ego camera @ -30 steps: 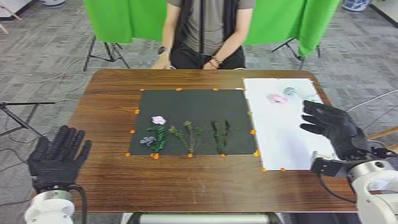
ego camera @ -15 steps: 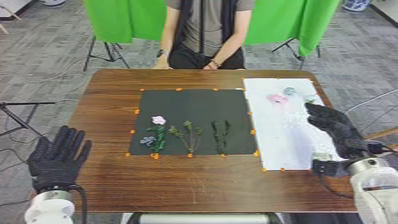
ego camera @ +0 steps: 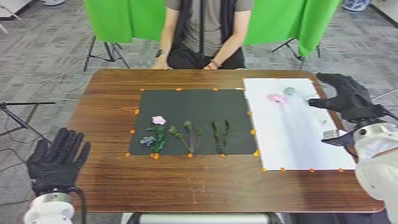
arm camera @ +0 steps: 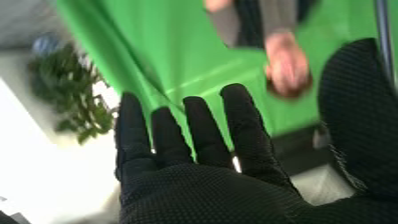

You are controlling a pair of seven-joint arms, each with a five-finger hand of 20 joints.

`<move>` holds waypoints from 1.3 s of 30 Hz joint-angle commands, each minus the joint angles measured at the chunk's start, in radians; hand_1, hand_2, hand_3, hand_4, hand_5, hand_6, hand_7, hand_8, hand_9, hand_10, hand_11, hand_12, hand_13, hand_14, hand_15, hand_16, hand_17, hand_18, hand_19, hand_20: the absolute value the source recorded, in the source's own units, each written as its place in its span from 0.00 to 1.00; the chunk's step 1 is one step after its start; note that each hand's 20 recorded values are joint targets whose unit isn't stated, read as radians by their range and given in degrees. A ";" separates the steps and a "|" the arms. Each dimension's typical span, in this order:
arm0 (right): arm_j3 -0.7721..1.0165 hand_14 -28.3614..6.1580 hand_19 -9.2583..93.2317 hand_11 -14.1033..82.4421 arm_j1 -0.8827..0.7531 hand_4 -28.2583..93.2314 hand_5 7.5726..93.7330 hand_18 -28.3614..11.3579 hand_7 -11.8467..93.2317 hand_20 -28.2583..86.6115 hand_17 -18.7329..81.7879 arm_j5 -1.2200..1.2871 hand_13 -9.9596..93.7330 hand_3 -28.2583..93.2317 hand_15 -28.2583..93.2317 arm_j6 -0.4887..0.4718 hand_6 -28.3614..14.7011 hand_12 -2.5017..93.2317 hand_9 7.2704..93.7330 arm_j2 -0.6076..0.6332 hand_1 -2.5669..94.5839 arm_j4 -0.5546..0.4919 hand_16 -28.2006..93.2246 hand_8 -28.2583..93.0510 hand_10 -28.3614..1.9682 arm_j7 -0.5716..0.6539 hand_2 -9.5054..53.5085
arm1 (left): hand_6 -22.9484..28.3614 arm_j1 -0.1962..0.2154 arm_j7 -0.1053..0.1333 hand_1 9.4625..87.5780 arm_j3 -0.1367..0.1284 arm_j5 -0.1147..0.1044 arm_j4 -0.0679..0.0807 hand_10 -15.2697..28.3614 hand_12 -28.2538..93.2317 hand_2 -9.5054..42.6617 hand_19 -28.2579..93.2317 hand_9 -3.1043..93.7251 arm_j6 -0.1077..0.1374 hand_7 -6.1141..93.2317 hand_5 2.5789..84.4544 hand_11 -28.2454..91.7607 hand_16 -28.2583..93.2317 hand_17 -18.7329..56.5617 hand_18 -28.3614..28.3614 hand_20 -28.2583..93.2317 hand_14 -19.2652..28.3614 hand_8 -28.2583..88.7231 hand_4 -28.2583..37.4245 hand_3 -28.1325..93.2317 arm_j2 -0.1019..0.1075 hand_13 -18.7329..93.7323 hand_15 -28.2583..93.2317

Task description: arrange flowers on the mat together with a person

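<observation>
In the head view my right hand is over the right edge of the white sheet, its fingers straight and nothing in them. The right wrist view shows that hand with fingers extended and thumb apart. On the sheet's far part lie a pink flower and a pale blue-green flower. The dark mat holds a pink flower with green leaves, a bluish flower, thin green sprigs and dark green stems. My left hand is held palm up, open, at the table's left edge.
The brown table carries the mat and sheet, with orange tape pieces along their edges. Across the table a person sits behind the far edge, hands low. A green cloth hangs beyond; a tripod stands on the left.
My right hand has moved outward to the right and farther up the sheet, uncovering more of its white surface. The left hand and the flowers have stayed put.
</observation>
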 commanded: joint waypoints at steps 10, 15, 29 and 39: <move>-0.166 0.40 0.58 0.19 0.276 0.00 0.32 0.27 0.24 0.36 0.32 -0.202 0.38 0.89 0.29 -0.281 0.54 0.15 0.28 0.052 0.44 0.196 0.36 0.14 0.40 0.253 0.00 | 0.63 0.027 0.028 0.21 0.004 -0.011 -0.003 0.67 0.28 0.42 0.56 0.46 -0.031 0.22 0.57 0.40 0.17 0.17 0.75 0.30 0.69 0.15 0.00 0.87 -0.010 0.44 0.46; -0.164 0.47 0.60 0.21 0.264 0.00 0.37 0.25 0.26 0.36 0.34 -0.142 0.46 0.89 0.32 -0.262 0.56 0.15 0.35 0.036 0.47 0.260 0.37 0.14 0.44 0.220 0.00 | 0.63 0.022 0.015 0.20 0.006 0.006 -0.011 0.67 0.28 0.42 0.55 0.46 -0.043 0.22 0.57 0.40 0.17 0.17 0.75 0.30 0.69 0.15 0.00 0.87 -0.009 0.44 0.45; -0.226 0.52 0.66 0.25 0.291 0.00 0.39 0.25 0.30 0.37 0.36 -0.107 0.53 0.79 0.35 -0.410 0.61 0.16 0.42 0.007 0.55 0.315 0.38 0.12 0.59 0.205 0.00 | 0.62 -0.043 -0.020 0.21 0.055 0.064 0.023 0.67 0.28 0.43 0.55 0.46 -0.078 0.21 0.57 0.40 0.17 0.17 0.75 0.30 0.69 0.15 0.00 0.87 -0.003 0.44 0.45; -0.284 0.71 0.71 0.24 0.265 0.00 0.68 0.29 0.51 0.48 0.43 -0.142 0.75 0.69 0.41 -0.258 0.77 0.44 0.86 0.006 0.69 0.339 0.58 0.20 0.76 0.203 0.00 | 0.62 -0.059 -0.027 0.20 0.064 0.042 0.032 0.66 0.28 0.42 0.55 0.45 -0.068 0.21 0.56 0.40 0.17 0.17 0.75 0.30 0.69 0.15 0.00 0.87 -0.005 0.44 0.44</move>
